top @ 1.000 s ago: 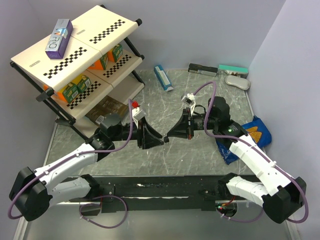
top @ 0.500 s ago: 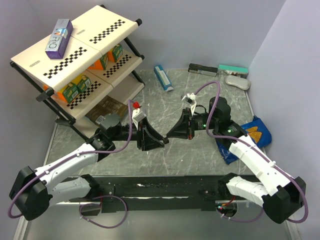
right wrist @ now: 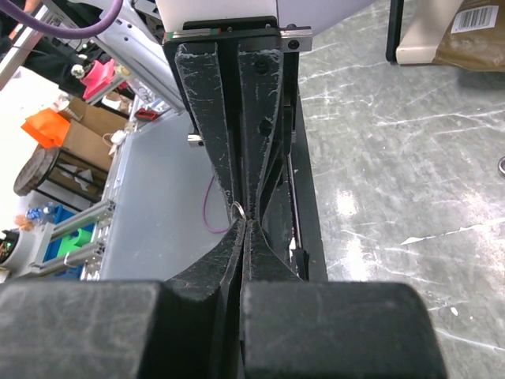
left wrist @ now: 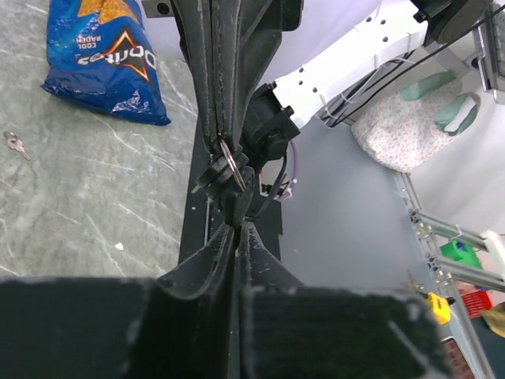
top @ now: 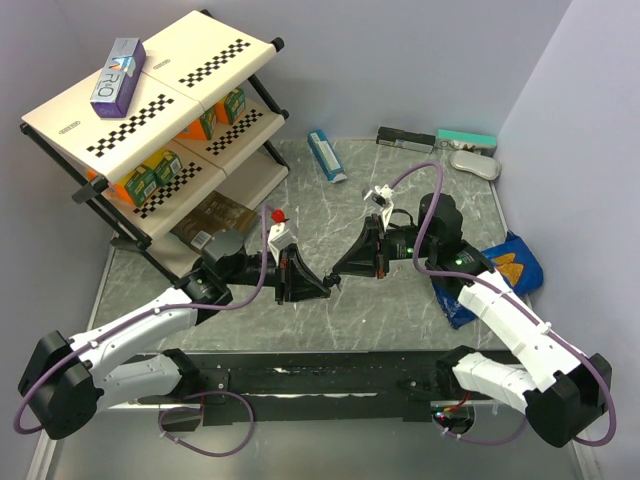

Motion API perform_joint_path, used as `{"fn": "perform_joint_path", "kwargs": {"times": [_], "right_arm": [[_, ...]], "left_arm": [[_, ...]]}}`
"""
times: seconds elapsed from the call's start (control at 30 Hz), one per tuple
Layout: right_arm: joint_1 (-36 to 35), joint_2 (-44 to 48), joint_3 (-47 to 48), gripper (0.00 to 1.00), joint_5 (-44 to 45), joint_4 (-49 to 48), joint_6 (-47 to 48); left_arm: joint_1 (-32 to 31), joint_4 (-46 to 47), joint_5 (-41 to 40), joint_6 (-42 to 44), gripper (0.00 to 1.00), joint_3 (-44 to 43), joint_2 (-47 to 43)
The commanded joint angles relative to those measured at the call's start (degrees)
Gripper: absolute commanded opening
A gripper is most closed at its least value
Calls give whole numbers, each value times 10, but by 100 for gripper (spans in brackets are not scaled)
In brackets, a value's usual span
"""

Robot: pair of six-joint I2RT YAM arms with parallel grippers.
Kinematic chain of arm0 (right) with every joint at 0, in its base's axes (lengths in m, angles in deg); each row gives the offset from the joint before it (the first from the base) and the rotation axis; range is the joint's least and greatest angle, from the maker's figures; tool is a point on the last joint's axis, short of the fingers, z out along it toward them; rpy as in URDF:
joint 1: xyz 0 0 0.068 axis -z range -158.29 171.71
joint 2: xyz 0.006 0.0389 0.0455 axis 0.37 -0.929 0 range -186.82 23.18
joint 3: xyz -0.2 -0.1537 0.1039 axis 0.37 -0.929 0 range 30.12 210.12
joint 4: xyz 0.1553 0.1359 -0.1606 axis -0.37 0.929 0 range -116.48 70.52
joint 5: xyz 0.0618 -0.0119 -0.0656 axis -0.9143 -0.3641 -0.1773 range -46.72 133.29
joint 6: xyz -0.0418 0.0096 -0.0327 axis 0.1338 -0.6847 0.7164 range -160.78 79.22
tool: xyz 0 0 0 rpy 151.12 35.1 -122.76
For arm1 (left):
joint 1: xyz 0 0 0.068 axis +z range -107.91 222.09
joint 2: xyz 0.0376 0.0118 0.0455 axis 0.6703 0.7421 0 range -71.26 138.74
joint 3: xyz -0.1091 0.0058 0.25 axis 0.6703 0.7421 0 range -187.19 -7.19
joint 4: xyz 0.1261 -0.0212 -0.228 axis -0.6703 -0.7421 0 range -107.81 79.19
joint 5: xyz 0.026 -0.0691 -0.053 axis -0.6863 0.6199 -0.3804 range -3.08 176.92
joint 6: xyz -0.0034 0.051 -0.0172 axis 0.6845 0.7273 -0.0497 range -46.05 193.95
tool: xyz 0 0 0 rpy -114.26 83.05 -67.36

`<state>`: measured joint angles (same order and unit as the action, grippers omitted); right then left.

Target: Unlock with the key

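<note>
My two grippers meet tip to tip over the middle of the table. The key [left wrist: 234, 188] is a tiny dark cluster with black heads and a thin metal ring, pinched between them. My left gripper [left wrist: 237, 230] is shut on a black key head. My right gripper [right wrist: 246, 223] is shut too, with the ring [right wrist: 237, 209] showing at its fingertips. In the top view the left gripper [top: 324, 285] and right gripper [top: 339, 272] touch at the key [top: 333, 279], well above the table. No padlock shows in any view.
A blue Doritos bag [top: 505, 268] lies under the right arm and shows in the left wrist view [left wrist: 106, 59]. A shelf rack [top: 150, 120] stands at the back left. A blue box [top: 327, 155] lies behind. A small metal bit [left wrist: 14, 144] lies on the table.
My left wrist has rolled and edged slightly toward my base. My left gripper has closed, my right stays shut, both are still tip to tip, and the meeting point has barely shifted.
</note>
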<state>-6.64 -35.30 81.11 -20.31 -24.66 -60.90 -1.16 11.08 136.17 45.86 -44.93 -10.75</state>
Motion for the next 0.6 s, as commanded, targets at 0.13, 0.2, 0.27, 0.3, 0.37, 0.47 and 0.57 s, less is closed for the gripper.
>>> {"fn": "perform_joint_path", "kwargs": {"times": [0.13, 0.2, 0.27, 0.3, 0.37, 0.47, 0.57], "right_arm": [[3, 3, 4, 0, 18, 29, 31], [2, -3, 13, 0, 47, 78, 59], [3, -7, 23, 2, 69, 111, 82], [1, -8, 25, 11, 95, 127, 100], [1, -9, 32, 39, 111, 163, 114], [-34, -16, 50, 69, 166, 213, 150], [-84, -23, 61, 79, 231, 234, 189]], "left_arm": [[-3, 3, -9, 8, 1, -8, -11], [-3, -65, -34, 35, 1, -25, -12], [-2, -115, -51, 65, 1, -47, -14], [-3, -153, -55, 72, 1, -52, -15], [-3, -201, -64, 100, 1, -68, -17], [-3, -305, -107, 135, 1, -92, -13], [-3, -359, -107, 154, 1, -101, -7]]}}
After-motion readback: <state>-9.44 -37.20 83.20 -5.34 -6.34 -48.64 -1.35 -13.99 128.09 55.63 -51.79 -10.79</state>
